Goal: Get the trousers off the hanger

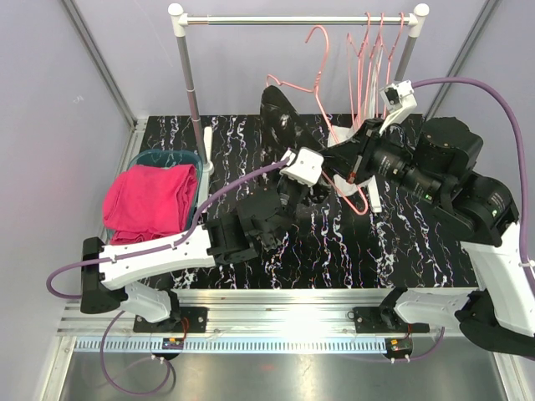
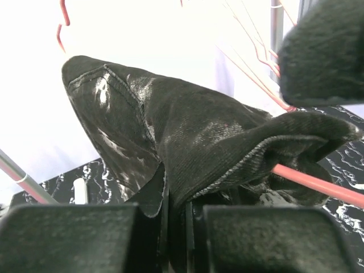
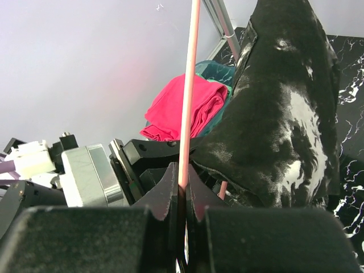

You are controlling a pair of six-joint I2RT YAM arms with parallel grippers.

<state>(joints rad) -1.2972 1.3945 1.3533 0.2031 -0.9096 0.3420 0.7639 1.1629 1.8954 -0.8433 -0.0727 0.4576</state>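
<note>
The left claw point(image 2: 175, 213) is pressed together on a fold of the black speckled trousers point(image 2: 187, 136). Both wrist views show this pinch, but the overhead view hides it under the wrist camera. From the fingers the cloth rises up and away into a peak. A bar of the pink hanger point(image 2: 318, 185) comes out of the folds just to the right of the claw.

The right claw point(image 3: 181, 199) is clamped on the thin pink rod of that hanger, seen plainly only in its wrist view. The black trousers hang just to the right of this claw. Farther off beyond the rod, the magenta trousers point(image 3: 182, 108) lie folded in a teal basket.

Only the overhead view shows the whole rack point(image 1: 301, 18) beyond both claws, with spare hangers point(image 1: 368, 58) on its rail. It also shows the marbled black surface point(image 1: 334, 251) beneath.
</note>
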